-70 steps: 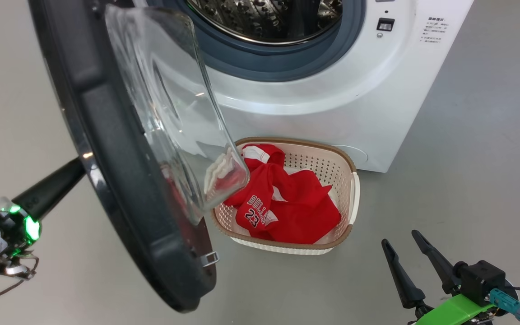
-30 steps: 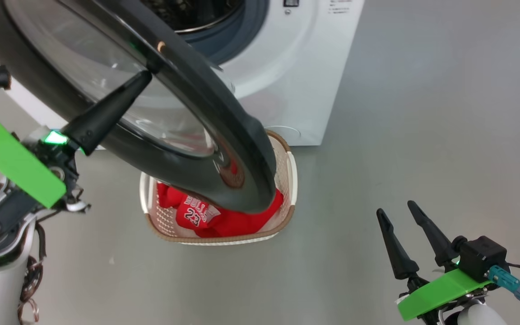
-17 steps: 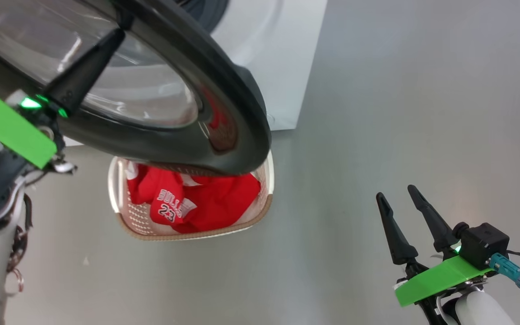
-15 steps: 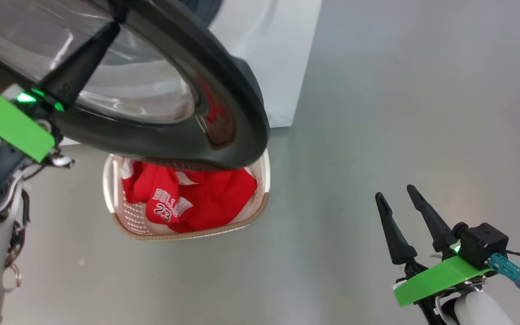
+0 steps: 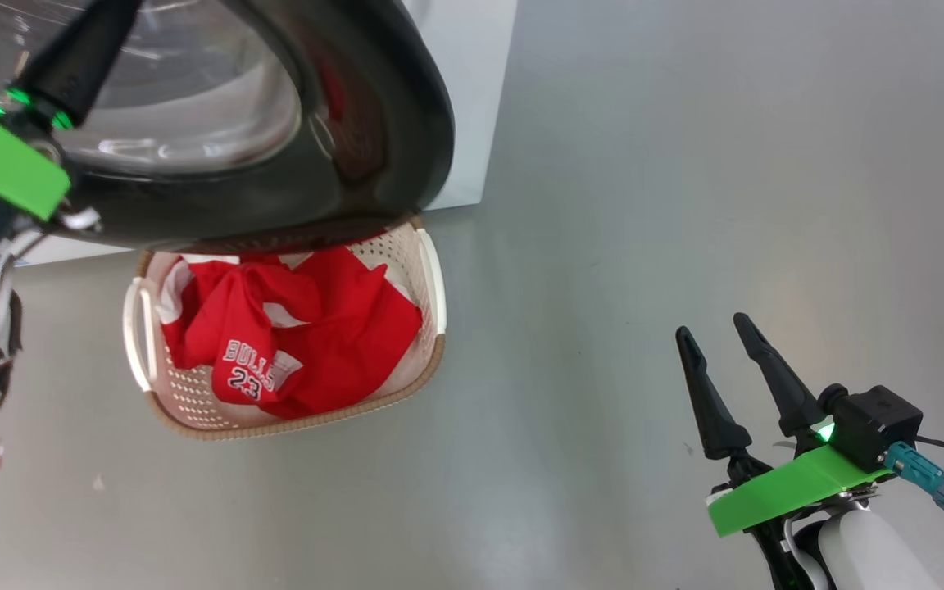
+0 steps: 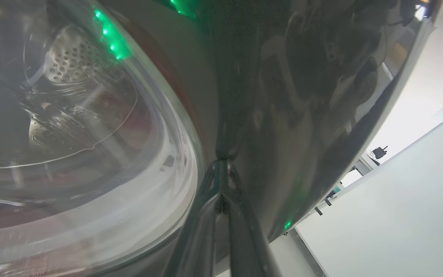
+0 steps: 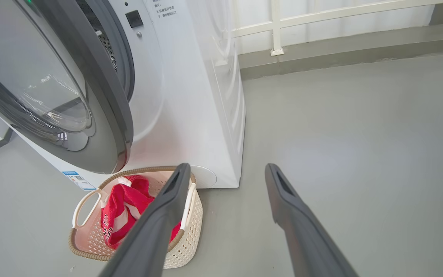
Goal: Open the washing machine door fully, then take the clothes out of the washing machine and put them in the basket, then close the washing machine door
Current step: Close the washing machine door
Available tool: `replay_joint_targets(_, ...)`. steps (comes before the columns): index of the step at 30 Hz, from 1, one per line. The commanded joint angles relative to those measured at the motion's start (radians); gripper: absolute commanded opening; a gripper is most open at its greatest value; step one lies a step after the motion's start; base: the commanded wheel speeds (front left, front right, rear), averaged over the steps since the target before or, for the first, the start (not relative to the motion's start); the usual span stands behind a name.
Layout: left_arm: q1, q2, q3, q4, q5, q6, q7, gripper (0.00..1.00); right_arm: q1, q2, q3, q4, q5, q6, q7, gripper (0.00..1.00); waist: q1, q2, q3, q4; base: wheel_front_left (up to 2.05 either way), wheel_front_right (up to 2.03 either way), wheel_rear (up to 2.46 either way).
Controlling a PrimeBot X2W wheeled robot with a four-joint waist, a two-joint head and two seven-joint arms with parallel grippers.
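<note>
Touching the door's (image 5: pixel 374 123) glossy black rim: left gripper (image 6: pixel 222 165), fingers together with nothing between them, tips meeting their own reflection. Door stands ajar, with a gap between it and the front of the washing machine (image 7: pixel 190 96). Its lower edge overhangs the far side of the basket (image 5: pixel 316 415). Basket sits on the floor (image 5: pixel 685 164) just in front of the machine, clothes (image 5: pixel 333 319) heaped inside, "BULLS 23" print facing up. Right gripper (image 5: pixel 711 325) over bare floor, well apart from the basket, fingers spread, empty.
</note>
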Motion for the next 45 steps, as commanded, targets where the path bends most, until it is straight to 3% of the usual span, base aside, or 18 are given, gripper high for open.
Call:
replay_joint_targets(1, -0.063, 0.058, 0.022, -0.006, 0.009, -0.007, -0.024, 0.00, -0.022, 0.003, 0.018, -0.026, -0.011, 0.005, -0.006, 1.00, -0.0001, 0.0000, 0.014, -0.017, 0.00, 0.00, 0.00)
replay_joint_targets(18, -0.099, 0.108, -0.080, 0.071, -0.037, -0.007, -0.144, 0.00, -0.012, 0.004, 0.010, -0.022, -0.015, 0.005, -0.006, 1.00, -0.0001, 0.0000, -0.006, -0.026, 0.00, 0.00, 0.00)
replay_joint_targets(34, 0.111, 0.127, -0.150, -0.016, -0.110, -0.007, -0.295, 0.00, 0.033, -0.043, 0.013, -0.018, -0.021, 0.005, -0.006, 1.00, -0.0001, 0.0000, -0.086, 0.053, 0.00, 0.00, 0.00)
replay_joint_targets(45, 0.294, 0.127, -0.177, -0.050, -0.150, -0.007, -0.428, 0.44, 0.074, -0.068, 0.007, -0.016, -0.022, 0.005, -0.006, 1.00, -0.0001, 0.0000, -0.142, 0.097, 0.00, 0.00, 0.00)
